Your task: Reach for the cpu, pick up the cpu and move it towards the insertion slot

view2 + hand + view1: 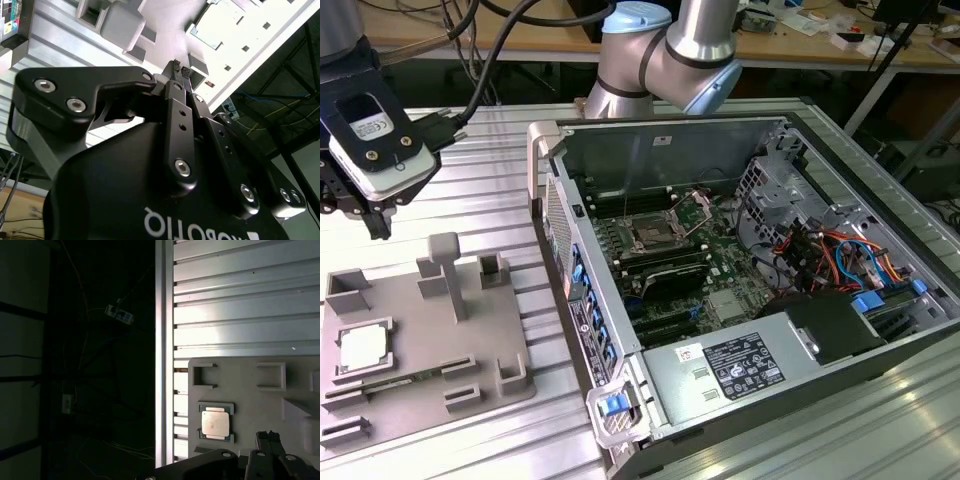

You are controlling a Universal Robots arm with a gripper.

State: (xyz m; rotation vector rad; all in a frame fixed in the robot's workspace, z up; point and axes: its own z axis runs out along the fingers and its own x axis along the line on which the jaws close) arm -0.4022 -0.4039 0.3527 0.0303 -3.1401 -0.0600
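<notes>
Workshop room: a long wooden bench [540, 35] runs along the back, strewn with black cables and small gear. The work surface is a ribbed, silver aluminium table [480, 190] with long parallel grooves, catching bright glare. In the first wrist view the table ends at a straight metal edge rail [164, 355]; beyond it lies dark space with thin loose wires. A flat grey plastic fixture [430, 345] with raised posts and rectangular recesses lies on the table at the exterior view's left. The small flat square silvery cpu [216, 423] sits face up in a framed recess of that fixture, near its outer edge. At the exterior view's right stands an open grey metal computer case [660, 150], its green motherboard exposed. On that board is the square metal-framed insertion slot [654, 237], dark centre showing and clamp plate hinged up beside it, well apart from the cpu. The silver and pale blue robot arm [670, 50] rises behind the case. The black two-fingered gripper [180, 68] hangs in the air above the fixture, clear of the cpu. Its ridged fingertips [175, 64] are drawn close together with nothing between them.
</notes>
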